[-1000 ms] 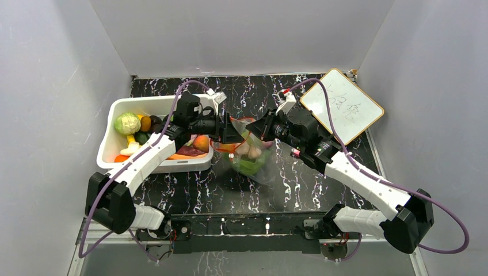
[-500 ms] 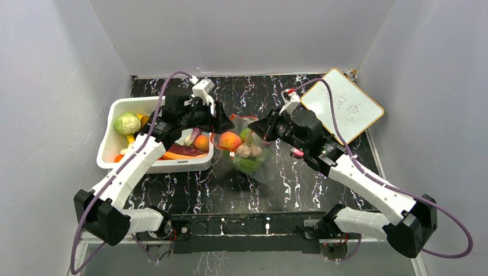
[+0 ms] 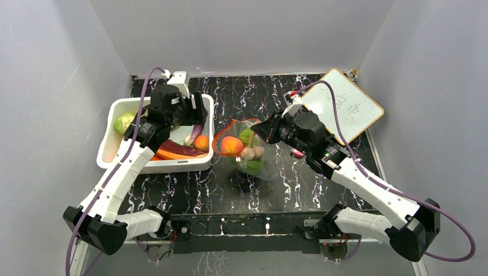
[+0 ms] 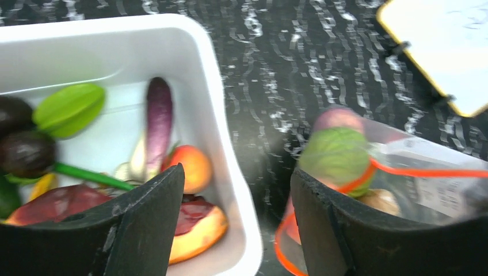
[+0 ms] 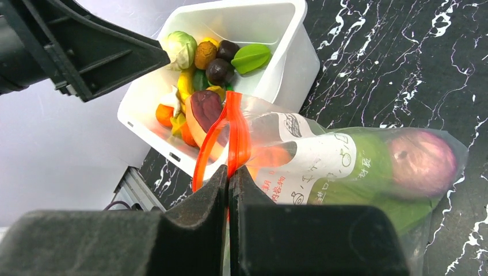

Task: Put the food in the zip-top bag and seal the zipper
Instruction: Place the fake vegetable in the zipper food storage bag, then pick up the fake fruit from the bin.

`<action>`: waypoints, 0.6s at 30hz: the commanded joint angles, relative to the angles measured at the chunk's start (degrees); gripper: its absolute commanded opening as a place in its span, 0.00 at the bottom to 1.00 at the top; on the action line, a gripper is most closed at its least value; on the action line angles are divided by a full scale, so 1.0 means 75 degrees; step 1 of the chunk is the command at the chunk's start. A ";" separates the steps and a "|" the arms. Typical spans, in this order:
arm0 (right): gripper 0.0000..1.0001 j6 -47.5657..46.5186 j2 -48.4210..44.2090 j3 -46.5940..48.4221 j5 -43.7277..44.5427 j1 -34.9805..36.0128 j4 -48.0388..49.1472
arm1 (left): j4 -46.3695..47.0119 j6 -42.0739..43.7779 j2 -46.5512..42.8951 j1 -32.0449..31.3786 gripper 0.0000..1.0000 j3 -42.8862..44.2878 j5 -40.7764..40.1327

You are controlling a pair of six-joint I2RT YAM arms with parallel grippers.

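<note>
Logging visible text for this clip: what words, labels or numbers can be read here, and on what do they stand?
On the yellow-framed whiteboard: faint handwritten marks, not legible.
On the white printed label of the clear crinkly zip-top bag: small red and dark characters, too blurred to read.
No other text shows.

The left arm [image 3: 124,172] extended forward from its base, left gripper [image 4: 237,178] turned rightward, jaws apart with nothing between them, right arm [image 3: 368,184] reaching forward and inward, right gripper [image 5: 229,172] clamped tight on the bag [image 5: 322,161] mouth, the two grippers facing, apart.
</note>
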 commanded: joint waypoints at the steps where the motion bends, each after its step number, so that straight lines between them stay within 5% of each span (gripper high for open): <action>1: 0.00 -0.0128 -0.0345 0.0032 0.0080 0.0029 0.0731 | -0.0508 0.0466 0.0048 0.0453 0.69 0.0118 -0.1237; 9: 0.00 -0.0187 -0.0361 0.0018 0.0034 0.0032 0.0716 | -0.0190 0.0812 0.0565 0.1912 0.86 -0.0202 -0.0854; 18: 0.00 -0.0216 -0.0302 -0.0005 -0.0013 0.0031 0.0780 | 0.0527 0.0849 0.1647 0.3191 0.87 -0.0909 -0.0856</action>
